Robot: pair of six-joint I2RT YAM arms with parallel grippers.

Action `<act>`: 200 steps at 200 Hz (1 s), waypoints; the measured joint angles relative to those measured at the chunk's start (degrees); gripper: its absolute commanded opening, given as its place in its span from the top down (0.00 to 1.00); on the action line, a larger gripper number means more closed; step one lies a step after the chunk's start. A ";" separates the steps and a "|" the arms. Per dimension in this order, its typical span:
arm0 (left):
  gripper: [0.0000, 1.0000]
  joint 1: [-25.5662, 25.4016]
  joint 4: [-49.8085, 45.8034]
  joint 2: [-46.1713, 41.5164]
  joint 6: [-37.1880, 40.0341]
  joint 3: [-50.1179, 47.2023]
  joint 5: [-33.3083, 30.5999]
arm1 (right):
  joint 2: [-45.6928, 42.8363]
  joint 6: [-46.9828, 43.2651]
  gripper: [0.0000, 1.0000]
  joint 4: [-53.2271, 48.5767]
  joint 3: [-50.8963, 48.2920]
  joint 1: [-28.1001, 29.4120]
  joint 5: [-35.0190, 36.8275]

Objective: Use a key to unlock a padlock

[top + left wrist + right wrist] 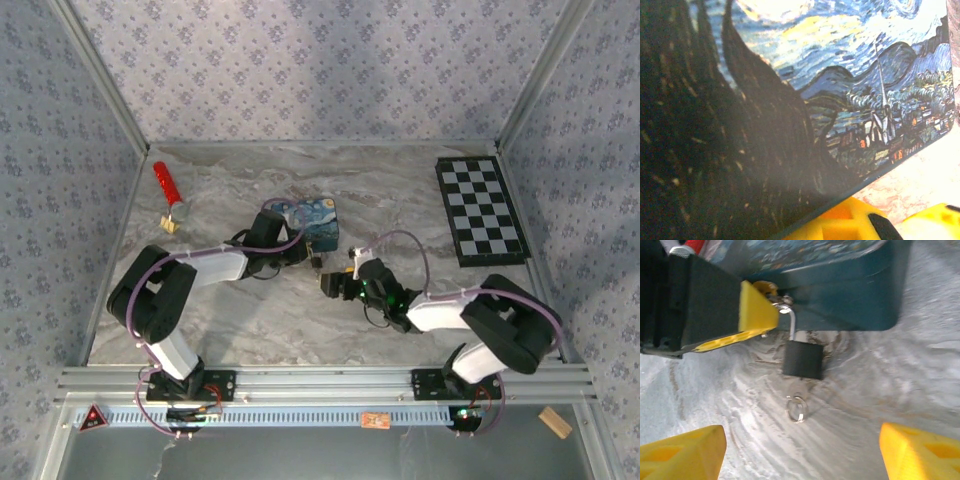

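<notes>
Padlock (802,360): black, squarish, hung by its shackle from the hasp on the blue painted tin (850,305), above the marbled surface (910,390).
Small metal ring (796,408): seen just below the padlock body.
Right claw (800,435): spread wide with nothing gripped, and aimed at the padlock.
Left claw (895,225): set against the tin beside the hasp; how far it is spread cannot be told.
Chessboard (482,210): placed well apart, at far right.
</notes>
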 measured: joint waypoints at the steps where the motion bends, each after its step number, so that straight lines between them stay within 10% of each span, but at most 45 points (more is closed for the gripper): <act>1: 1.00 -0.02 0.00 0.00 -0.02 0.02 -0.02 | -0.28 -0.11 0.18 -0.55 0.11 -0.15 -0.07; 128: 1.00 -1.51 -2.38 1.51 -0.24 3.06 -1.90 | 6.21 -2.82 0.25 -21.20 15.80 -4.02 -7.80; 200: 1.00 -1.38 -2.75 1.51 0.02 3.28 -0.15 | 15.04 -5.07 0.32 -12.50 16.92 -10.32 -19.52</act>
